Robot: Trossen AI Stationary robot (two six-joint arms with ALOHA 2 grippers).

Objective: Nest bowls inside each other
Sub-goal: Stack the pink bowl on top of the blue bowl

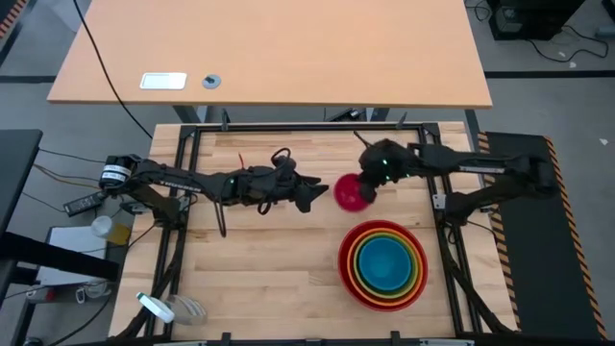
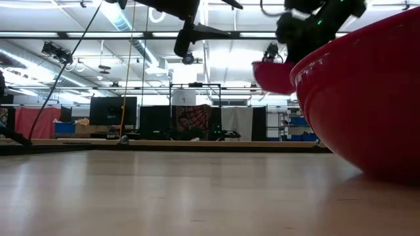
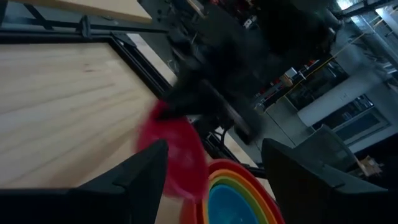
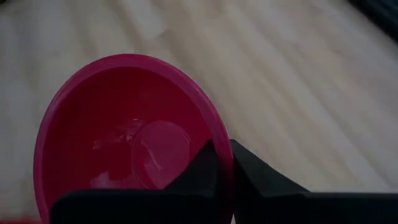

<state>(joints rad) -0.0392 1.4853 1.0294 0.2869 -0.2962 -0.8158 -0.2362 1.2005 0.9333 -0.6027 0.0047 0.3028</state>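
The small magenta-pink bowl [image 1: 352, 192] hangs in the air above the table, with my right gripper [image 1: 371, 181] shut on it; the right wrist view shows its inside [image 4: 124, 143]. Nearer the front right, the blue bowl [image 1: 383, 262] sits inside the lime green, orange and red bowls [image 1: 382, 296], a nested stack standing on the table. The red bowl's wall [image 2: 367, 98] fills the low view's right. My left gripper [image 1: 312, 196] hovers open just left of the pink bowl, holding nothing. My right gripper pinches the pink bowl's rim [image 4: 221, 144], one finger [image 4: 202, 167] inside the bowl and one [image 4: 258, 171] outside its wall. The fingers slant down from the table's right side. The bowl is lifted clear [image 2: 272, 75], tilted, hanging beside the fingers.
A black metal frame [image 1: 192, 144] borders the wooden table top. A tan desk [image 1: 269, 58] stands beyond the far edge. Bare wood lies left of and in front of the stack.
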